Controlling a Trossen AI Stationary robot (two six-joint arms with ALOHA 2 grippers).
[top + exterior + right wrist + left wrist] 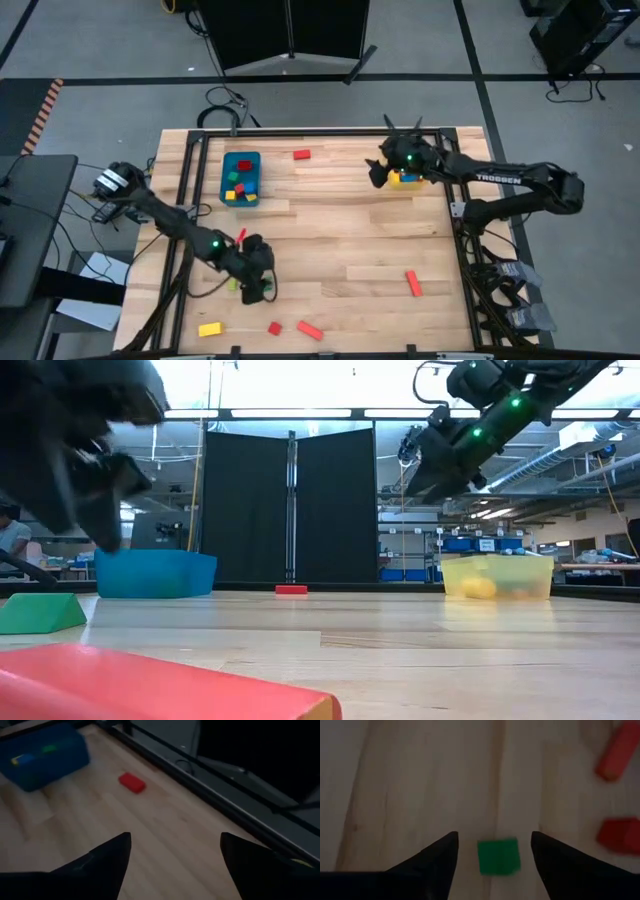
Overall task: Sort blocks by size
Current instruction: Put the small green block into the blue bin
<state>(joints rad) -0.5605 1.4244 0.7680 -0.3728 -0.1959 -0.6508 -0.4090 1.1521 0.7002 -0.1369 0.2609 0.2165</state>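
My left gripper (pixel 250 288) is open near the table's front left, held above the table. In the left wrist view a green triangular block lies on the table between its two fingers (pixel 494 834), untouched; it also shows in the high view (pixel 232 286) and the low view (pixel 40 612). My right gripper (pixel 385 165) is open and empty, raised beside the yellow translucent bin (pixel 405 180) at the back right; its wrist view (pixel 175 836) shows bare table below. Two red blocks (pixel 620 835) (pixel 615 750) lie close to the green block.
The blue bin (pixel 240 178) holds several blocks at the back left. A red block (pixel 301 155) lies near the far edge and a red bar (pixel 412 283) right of centre. A yellow block (pixel 210 329) and two red blocks (pixel 274 328) (pixel 309 330) lie along the near edge.
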